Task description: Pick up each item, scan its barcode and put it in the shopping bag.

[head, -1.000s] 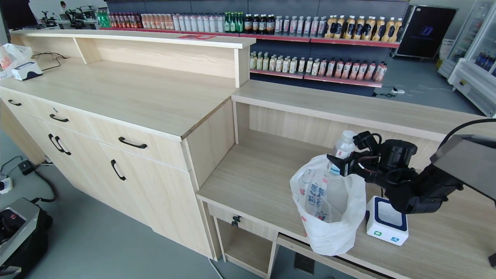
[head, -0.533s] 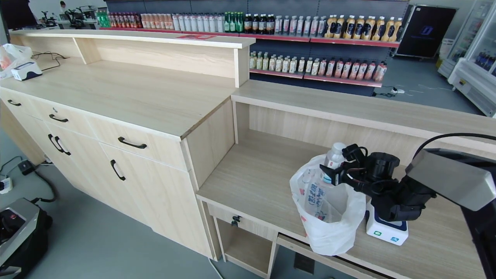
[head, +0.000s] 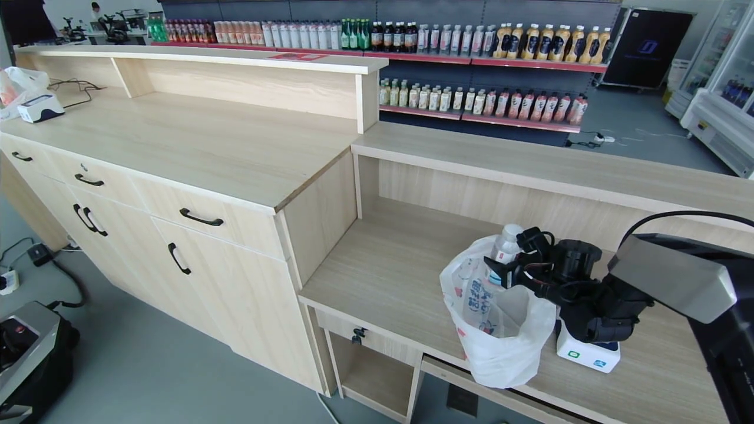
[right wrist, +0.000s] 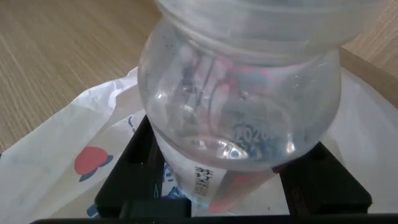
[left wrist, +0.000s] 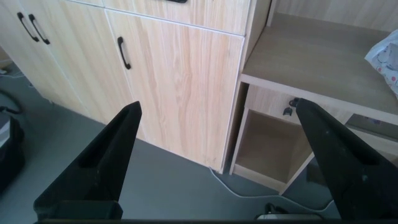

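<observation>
My right gripper (head: pixel 505 266) is shut on a clear plastic bottle (head: pixel 504 247) with a white cap, holding it upright over the mouth of the white shopping bag (head: pixel 500 330). The bottle's lower part dips inside the bag's opening. In the right wrist view the bottle (right wrist: pixel 242 106) is seen from above, clamped between the dark fingers (right wrist: pixel 134 168), with the bag (right wrist: pixel 74 155) below. The bag stands on the low wooden counter (head: pixel 389 265). My left gripper (left wrist: pixel 230 162) hangs open over the floor beside the cabinet, its two black fingers (left wrist: pixel 99 168) spread wide with nothing between them.
A white and blue scanner box (head: pixel 589 350) sits on the counter right of the bag, under my right arm. A taller counter with drawers (head: pixel 177 153) stands to the left. Drink shelves (head: pixel 471 65) line the back. A black device (head: pixel 26 353) sits on the floor at left.
My right gripper has carried the bottle down and to the left, lowering it from above the bag into the bag's opening. The bag has stayed in place.
</observation>
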